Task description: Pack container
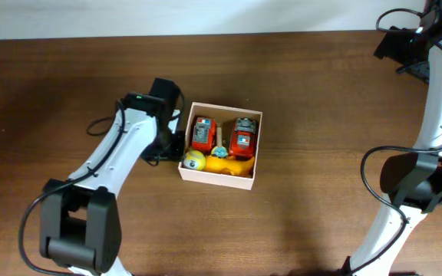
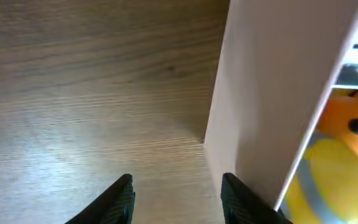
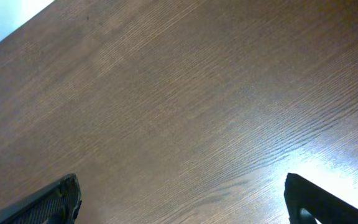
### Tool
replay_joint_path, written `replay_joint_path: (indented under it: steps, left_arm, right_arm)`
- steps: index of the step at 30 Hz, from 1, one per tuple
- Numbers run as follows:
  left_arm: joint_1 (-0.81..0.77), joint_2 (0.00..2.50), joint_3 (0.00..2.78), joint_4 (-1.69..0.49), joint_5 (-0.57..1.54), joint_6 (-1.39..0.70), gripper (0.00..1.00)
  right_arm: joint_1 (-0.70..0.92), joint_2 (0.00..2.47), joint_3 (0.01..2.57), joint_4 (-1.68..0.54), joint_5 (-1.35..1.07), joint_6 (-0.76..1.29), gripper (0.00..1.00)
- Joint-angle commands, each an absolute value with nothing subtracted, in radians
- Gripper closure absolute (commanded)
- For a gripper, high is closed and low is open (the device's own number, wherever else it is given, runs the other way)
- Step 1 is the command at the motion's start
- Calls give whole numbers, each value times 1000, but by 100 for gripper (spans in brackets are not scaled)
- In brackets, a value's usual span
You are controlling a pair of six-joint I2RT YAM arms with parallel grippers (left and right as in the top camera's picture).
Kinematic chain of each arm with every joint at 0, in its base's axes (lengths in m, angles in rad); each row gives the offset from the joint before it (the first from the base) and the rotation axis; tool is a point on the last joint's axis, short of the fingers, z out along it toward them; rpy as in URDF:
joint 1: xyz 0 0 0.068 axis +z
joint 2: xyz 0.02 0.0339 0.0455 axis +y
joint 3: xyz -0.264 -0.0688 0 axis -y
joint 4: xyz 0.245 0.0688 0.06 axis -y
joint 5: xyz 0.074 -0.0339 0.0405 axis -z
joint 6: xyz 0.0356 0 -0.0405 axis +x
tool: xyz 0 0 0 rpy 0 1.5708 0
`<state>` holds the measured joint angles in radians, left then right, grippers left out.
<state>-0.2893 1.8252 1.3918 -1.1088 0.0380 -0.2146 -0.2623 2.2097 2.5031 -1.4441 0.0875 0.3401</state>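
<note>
Where the container is: The container (image 1: 216, 179) sits flat near the middle of the desk (image 1: 321, 153), with its open side up.
What is in it: The red toys (image 1: 202, 133) lie side by side in the 12 o'clock half. A yellow toy (image 1: 230, 165) and a small ball (image 1: 194, 160) lie in the 6 o'clock half.
Which way it points: It is close to square, so I see no real long side. It is turned a little, so its side walls run from about 1 o'clock to 7 o'clock in the overhead view.
Left gripper: The left gripper (image 2: 176, 182) is low over the desk at the container's 9 o'clock side, just beside the outside wall. Its fingers are partly apart with only bare wood between them, so it holds nothing. I cannot tell if one finger touches the wall.
Right gripper: The right gripper (image 3: 180, 186) is spread wide and holds nothing. It is well apart from the container, off toward 2 o'clock.
How it will handle: I think it is light. Its thin walls may bend or squash if squeezed hard. The toys may slide or roll if it tips.
Where to hold it: The top of the 9 o'clock wall looks best, with one finger inside and one outside and a gentle squeeze. A low push on that wall could also slide it.
</note>
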Motion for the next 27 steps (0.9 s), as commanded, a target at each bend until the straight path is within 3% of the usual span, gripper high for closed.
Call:
replay_joint_path:
  steps: [1,16,27]
  left_arm:
    - [-334,1834,1384,-1099,76,-276,53]
    - [-390,1834,1384,-1096,75,-344,53]
    - [-325,1834,1424,-1133,-84,-321,53]
  right_arm:
    - [-262,2212,2502,-1444,89,349,1]
    - [-262,2212,2502,-1444,89,349,1]
    - [-262,2212,2502,-1444,89,349,1]
